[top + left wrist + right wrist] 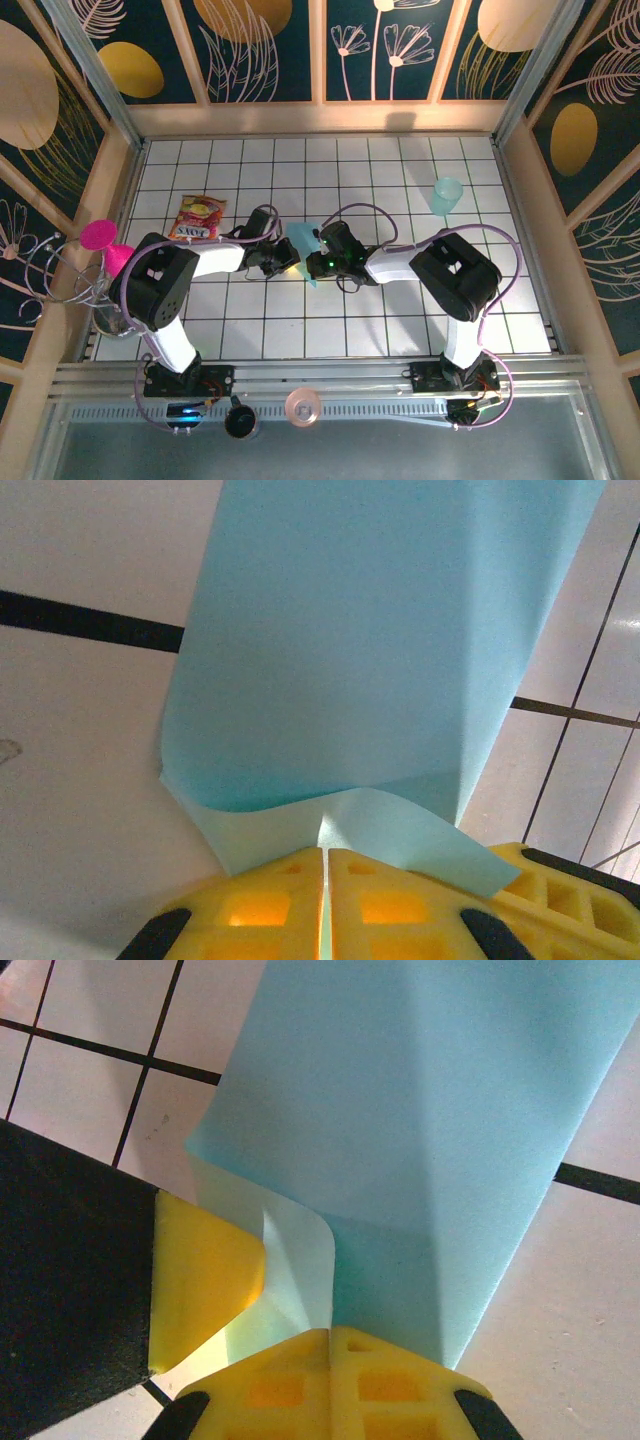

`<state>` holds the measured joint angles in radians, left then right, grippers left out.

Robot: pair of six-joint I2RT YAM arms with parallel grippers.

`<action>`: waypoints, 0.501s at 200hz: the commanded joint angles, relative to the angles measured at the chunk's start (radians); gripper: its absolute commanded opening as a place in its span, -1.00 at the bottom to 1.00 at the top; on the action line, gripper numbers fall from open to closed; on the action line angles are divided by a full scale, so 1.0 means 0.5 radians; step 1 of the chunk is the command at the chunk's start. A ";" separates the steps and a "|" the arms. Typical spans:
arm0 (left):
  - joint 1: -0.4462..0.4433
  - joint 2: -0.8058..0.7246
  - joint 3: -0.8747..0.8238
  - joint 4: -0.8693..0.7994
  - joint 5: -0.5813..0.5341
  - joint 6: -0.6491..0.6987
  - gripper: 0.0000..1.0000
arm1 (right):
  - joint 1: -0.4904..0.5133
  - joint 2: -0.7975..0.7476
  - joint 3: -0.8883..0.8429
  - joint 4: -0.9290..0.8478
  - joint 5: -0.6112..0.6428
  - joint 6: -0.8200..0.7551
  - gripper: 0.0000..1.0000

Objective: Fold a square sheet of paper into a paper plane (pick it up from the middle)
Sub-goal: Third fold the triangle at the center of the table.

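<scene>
Yellow fingers (270,910) of the left gripper (325,870) sit closest to the lens in the left wrist view. They are pressed together w/ the lower edge of the square sheet of paper (370,650) nipped between them. We see the sheet doubled over, its light-blue top layer rising away from the claw above the white tiled table (400,330).

The right gripper (330,1345) is likewise clenched on the same sheet, at a bent-over pale corner. One yellow fingertip of the left claw touches the paper just left of that corner.

From the top view, both claws meet at the sheet near the table's middle, left arm on its left, right arm on its right.

Containers:
- A translucent pale-teal cup (446,195) stands upright well right of the sheet and farther back; contents we can't tell.
- A dark cup (240,422) sits on the front rail, nearer than the sheet and a bit left; its inside is too dark to read.
- A pink round thing (303,407) (lid or cup, can't tell) lies on the rail directly in front of the sheet.

A snack packet (200,217) lies flat left of the sheet.
</scene>
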<state>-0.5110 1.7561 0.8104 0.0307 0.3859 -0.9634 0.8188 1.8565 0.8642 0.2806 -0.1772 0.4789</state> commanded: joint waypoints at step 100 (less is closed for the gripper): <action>0.048 0.078 0.435 -0.340 -0.243 0.346 -0.66 | -0.024 0.015 0.029 -0.079 0.019 0.030 -1.00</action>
<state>-0.5064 1.7592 0.9485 -0.0704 0.3153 -0.8715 0.8185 1.8565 0.8646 0.2806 -0.1776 0.4816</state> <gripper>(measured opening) 0.166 0.048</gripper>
